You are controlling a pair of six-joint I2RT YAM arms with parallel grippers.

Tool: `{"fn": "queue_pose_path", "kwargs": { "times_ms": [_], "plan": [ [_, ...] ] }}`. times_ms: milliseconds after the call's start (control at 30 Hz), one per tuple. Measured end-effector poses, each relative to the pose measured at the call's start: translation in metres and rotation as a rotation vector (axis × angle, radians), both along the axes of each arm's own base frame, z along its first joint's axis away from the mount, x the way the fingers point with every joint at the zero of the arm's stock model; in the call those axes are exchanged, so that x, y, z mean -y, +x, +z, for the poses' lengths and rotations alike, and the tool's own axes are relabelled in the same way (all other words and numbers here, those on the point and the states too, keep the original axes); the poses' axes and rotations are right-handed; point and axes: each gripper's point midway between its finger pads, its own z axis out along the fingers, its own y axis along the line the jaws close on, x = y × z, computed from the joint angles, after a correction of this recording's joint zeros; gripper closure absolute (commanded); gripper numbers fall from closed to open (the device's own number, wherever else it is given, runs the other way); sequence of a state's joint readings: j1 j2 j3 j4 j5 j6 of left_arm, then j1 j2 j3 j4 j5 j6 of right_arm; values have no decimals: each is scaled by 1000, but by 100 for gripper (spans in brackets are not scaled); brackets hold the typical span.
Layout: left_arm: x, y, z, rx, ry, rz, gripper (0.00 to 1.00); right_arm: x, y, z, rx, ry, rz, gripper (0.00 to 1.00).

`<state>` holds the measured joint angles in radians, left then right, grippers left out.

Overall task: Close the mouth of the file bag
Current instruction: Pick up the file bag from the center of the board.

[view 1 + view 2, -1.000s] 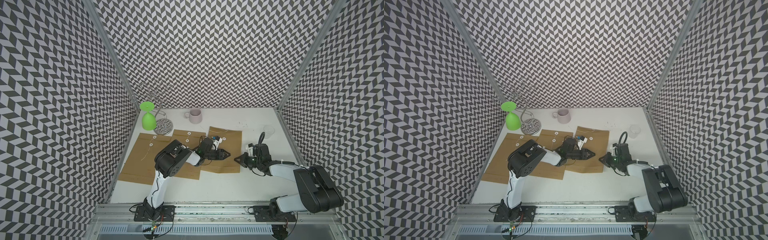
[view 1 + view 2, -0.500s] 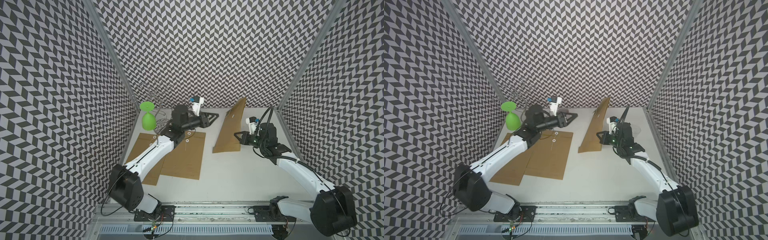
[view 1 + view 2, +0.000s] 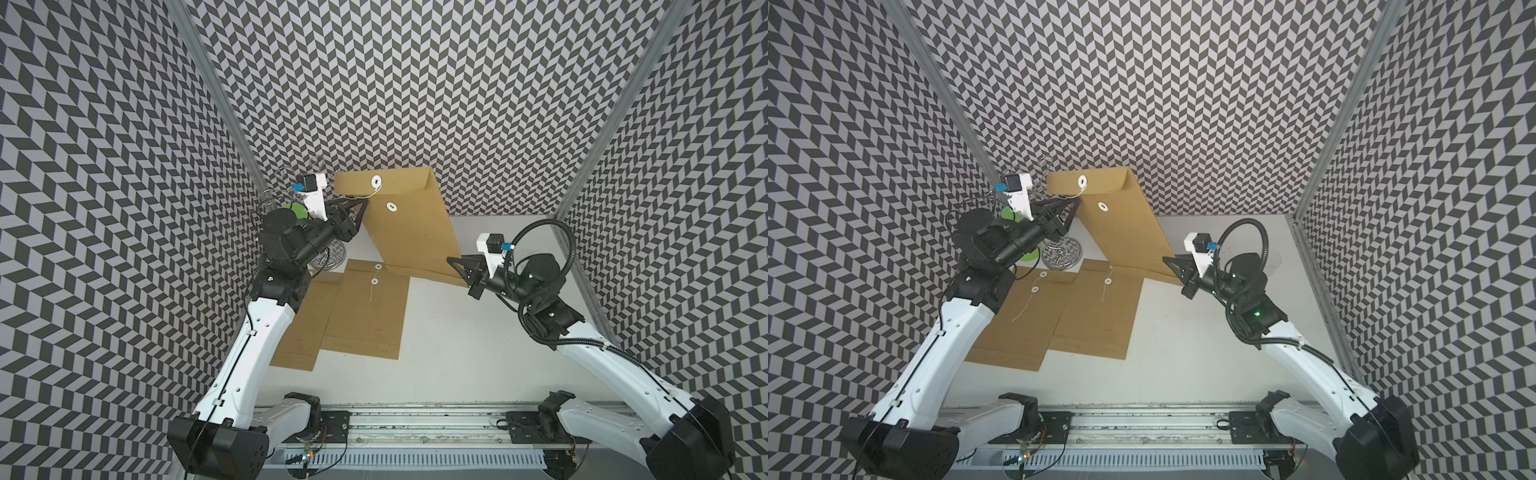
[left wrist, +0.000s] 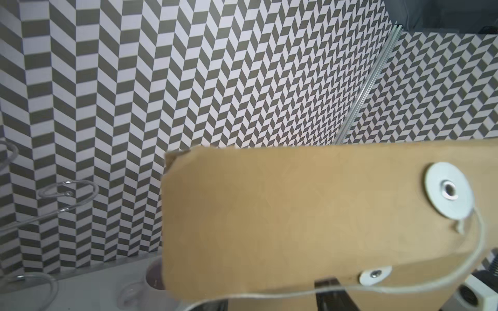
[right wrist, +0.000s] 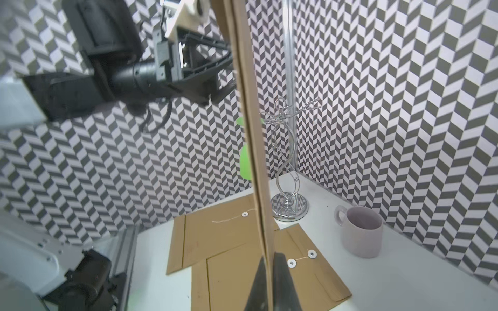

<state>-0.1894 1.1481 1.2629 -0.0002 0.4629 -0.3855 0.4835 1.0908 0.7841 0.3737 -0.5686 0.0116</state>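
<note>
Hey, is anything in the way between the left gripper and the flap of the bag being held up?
Nothing visible. The left gripper is right at the edge of the flap, jaws open; only the string of the bag hangs there. The right gripper pinches the bottom corner, clear of that path.

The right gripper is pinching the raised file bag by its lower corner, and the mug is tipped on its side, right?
Not the mug: it stands upright, mouth up, as the right wrist view shows. The right gripper does pinch the raised file bag by its lower corner.
</note>
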Motion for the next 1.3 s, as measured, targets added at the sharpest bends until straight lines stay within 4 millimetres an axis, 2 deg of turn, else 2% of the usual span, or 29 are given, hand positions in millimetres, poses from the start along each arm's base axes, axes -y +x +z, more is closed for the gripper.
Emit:
{"fn": "queue_pose_path", "kwargs": {
  "times_ms": [167, 267, 367, 567, 800, 967, 1133, 1300],
  "plan": [
    [-7, -24, 29, 121, 88, 31, 47, 17, 21, 0, 10, 24, 29, 100],
    [-8, -42, 38, 183, 136, 23, 47, 31, 26, 14, 31, 54, 41, 100],
    [-5, -50, 44, 213, 178, 0, 47, 39, 25, 31, 79, 78, 51, 100],
    [12, -58, 50, 238, 206, -119, 46, 44, 12, 49, 118, 119, 118, 100],
    [12, -41, 44, 225, 190, -150, 43, 39, -10, 60, 117, 142, 265, 100],
    [20, -42, 46, 251, 171, -222, 44, 38, -32, 70, 148, 162, 357, 100],
    [34, -64, 53, 319, 141, -365, 49, 37, -44, 76, 147, 187, 430, 100],
    [58, -91, 41, 346, 97, -563, 52, 36, -45, 75, 81, 242, 494, 100]
  ]
}}
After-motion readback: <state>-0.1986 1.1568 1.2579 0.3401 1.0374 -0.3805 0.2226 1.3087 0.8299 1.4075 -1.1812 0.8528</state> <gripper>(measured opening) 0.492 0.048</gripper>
